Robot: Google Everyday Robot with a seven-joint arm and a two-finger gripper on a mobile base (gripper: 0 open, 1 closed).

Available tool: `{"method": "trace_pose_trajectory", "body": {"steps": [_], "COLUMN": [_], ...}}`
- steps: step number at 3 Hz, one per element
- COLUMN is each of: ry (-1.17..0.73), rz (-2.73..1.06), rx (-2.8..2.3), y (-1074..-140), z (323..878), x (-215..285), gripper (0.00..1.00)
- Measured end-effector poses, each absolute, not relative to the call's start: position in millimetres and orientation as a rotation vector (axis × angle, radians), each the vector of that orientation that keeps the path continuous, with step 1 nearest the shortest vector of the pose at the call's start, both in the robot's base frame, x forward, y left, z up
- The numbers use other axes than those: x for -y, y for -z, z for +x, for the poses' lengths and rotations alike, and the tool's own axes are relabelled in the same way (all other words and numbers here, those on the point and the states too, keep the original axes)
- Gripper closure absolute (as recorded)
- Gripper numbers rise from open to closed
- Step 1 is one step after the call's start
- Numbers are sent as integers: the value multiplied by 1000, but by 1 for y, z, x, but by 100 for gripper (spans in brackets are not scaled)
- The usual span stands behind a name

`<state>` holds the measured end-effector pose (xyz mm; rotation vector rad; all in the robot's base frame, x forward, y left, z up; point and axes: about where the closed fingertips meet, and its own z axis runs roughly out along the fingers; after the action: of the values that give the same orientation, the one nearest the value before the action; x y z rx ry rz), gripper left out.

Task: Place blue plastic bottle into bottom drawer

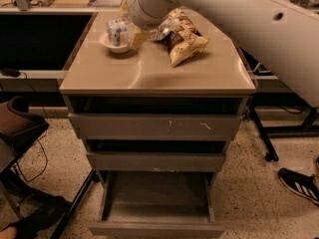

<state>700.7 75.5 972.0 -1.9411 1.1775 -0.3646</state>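
The blue plastic bottle [116, 30], small, clear and crinkled with a pale label, is at the back left of the cabinet top, just over a white bowl [112, 47]. My gripper [128, 34] reaches in from the right and is shut on the bottle's right end. The bottom drawer [156, 227] is the lowest of three grey drawers. It is pulled out and open, and its inside looks bare.
A brown-and-yellow chip bag [182, 38] lies on the cabinet top [154, 73] right of the gripper. The two upper drawers [154, 126] are nearly shut. My white arm [259, 29] crosses the upper right. A person's shoe [299, 183] is on the floor at right, and a dark stand leg [75, 203] at left.
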Motion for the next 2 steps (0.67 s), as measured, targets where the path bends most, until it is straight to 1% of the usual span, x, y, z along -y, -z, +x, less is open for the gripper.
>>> {"method": "trace_pose_trajectory", "body": {"steps": [1, 2], "ry": [577, 658], "rz": [-1792, -1733], "rx": [-1144, -1276], "y": [-1038, -1018], "z": [654, 603], "x": [-60, -18], "gripper": [100, 100]}}
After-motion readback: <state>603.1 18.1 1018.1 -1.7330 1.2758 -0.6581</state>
